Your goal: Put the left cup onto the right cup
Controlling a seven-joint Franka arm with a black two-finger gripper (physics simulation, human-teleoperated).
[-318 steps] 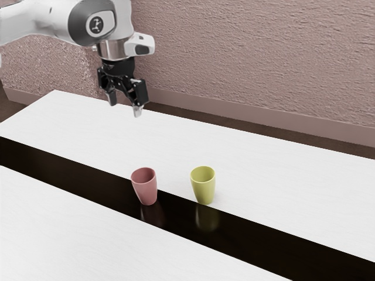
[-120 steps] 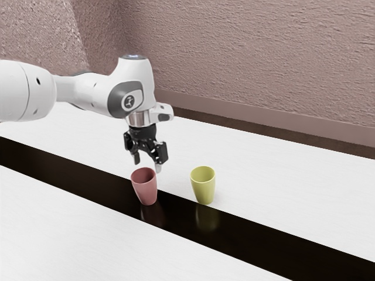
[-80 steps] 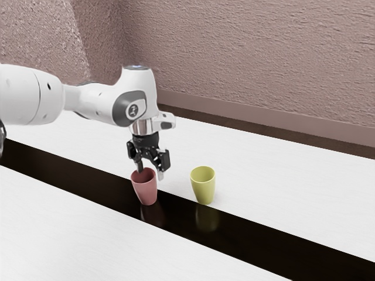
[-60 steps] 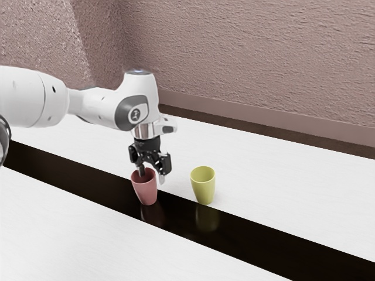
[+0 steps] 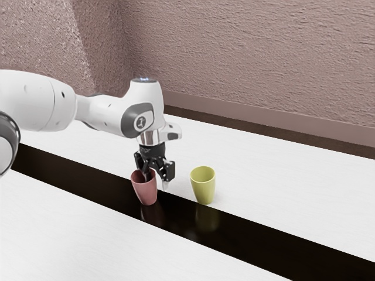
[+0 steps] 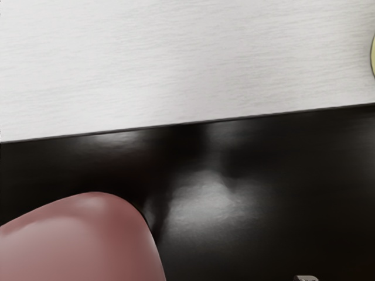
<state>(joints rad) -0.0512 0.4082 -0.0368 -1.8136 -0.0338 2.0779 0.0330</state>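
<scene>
Pincer [image 5: 155, 177] is down at the pink cup [image 5: 143, 192], pointing straight down. Fingers spread: one looks to be inside the cup mouth, the other outside the wall on the side facing the yellow-green cup [image 5: 203, 186]. Gap between them looks wider than the wall, so it reads as straddling the rim with no grip. Contact with the wall: can't confirm from this angle.

Pink cup stands upright on the glossy dark strip [image 5: 252, 243] that runs across the white table [image 5: 293, 175]. It sits toward the exterior view's left, base on the surface, reflection visible under it. Yellow-green cup is upright on the white table at the strip's far edge, toward the exterior view's right, near the pink one with a clear gap between them. Nothing is touching it.

White arm [image 5: 58, 111] comes in from the exterior view's left, wrist directly over the pink cup. Textured pinkish wall [image 5: 263, 52] behind the table.

Wrist view: pink cup [image 6: 76, 243] is large and blurred right under the hand, sitting on the dark strip [image 6: 263, 193]. White table [image 6: 176, 58] lies beyond it. Sliver of the yellow-green cup [image 6: 373, 55] shows at the frame edge.
</scene>
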